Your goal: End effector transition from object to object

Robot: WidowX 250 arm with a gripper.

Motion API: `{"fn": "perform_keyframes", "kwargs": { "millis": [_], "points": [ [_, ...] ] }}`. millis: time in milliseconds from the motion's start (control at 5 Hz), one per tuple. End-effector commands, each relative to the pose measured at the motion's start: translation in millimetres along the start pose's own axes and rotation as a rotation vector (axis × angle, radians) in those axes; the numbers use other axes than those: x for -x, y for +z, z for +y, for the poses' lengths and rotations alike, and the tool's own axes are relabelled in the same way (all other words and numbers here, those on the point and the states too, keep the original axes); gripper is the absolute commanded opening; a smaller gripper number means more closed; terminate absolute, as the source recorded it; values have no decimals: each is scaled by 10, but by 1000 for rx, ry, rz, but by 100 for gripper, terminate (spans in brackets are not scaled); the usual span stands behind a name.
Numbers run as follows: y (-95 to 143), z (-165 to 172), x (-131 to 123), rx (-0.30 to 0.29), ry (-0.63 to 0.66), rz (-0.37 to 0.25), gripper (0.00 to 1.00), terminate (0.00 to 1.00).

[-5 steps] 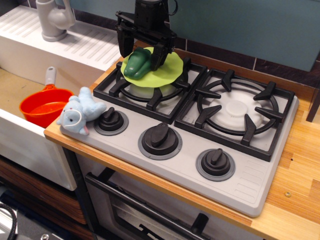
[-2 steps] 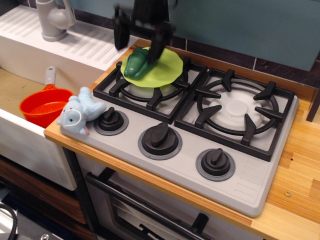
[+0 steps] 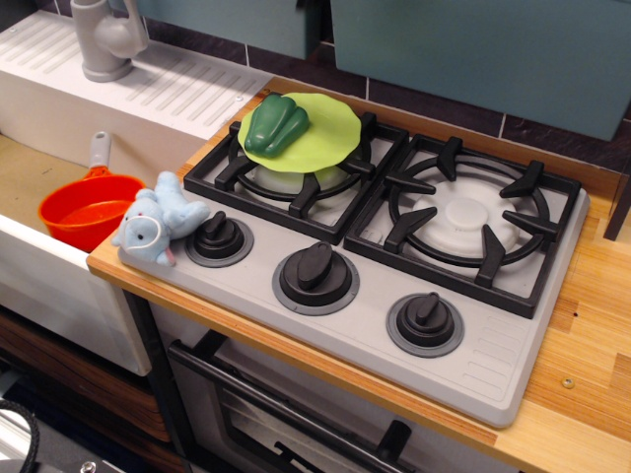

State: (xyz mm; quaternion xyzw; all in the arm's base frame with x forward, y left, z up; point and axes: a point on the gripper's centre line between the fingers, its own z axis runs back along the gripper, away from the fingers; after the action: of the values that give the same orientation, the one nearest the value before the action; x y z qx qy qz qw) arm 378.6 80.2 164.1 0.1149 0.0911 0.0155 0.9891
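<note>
End effector: out of the shot, nothing of it shows, so whether its fingers are spread or pressed together I cannot tell.
Green pepper (image 3: 275,125): lying free on the lime-green plate (image 3: 325,133), toward the plate's left side, nothing gripping it.
Plate: perched on the grate of the rear-left burner (image 3: 292,175), its far edge reaching toward the back wall.
Right burner (image 3: 463,218): black grate over a white cap, bare on top.
Stove (image 3: 493,360): grey panel, three black knobs in a row along the front: left knob (image 3: 219,236), middle knob (image 3: 315,272), right knob (image 3: 425,319).
Blue plush toy (image 3: 156,220): sprawled on the stove's front-left corner, touching the left knob's ring.
Orange pot (image 3: 87,207): down in the sink (image 3: 30,177) to the left, grey handle pointing to the back.
Faucet (image 3: 104,37): grey, standing on the white ribbed drainboard at the top left.
Desk (image 3: 592,335): wooden top running along the stove's right side and front edge.
Oven door (image 3: 296,424): dark handle bar visible below the front edge.
</note>
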Motion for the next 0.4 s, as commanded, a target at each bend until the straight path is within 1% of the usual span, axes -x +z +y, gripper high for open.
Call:
{"fn": "perform_keyframes", "kwargs": {
  "millis": [0, 200],
  "points": [
    [13, 257, 460, 23, 5, -56, 100, 0],
    [-270, 256, 707, 62, 0, -91, 100, 0]
  ]
}}
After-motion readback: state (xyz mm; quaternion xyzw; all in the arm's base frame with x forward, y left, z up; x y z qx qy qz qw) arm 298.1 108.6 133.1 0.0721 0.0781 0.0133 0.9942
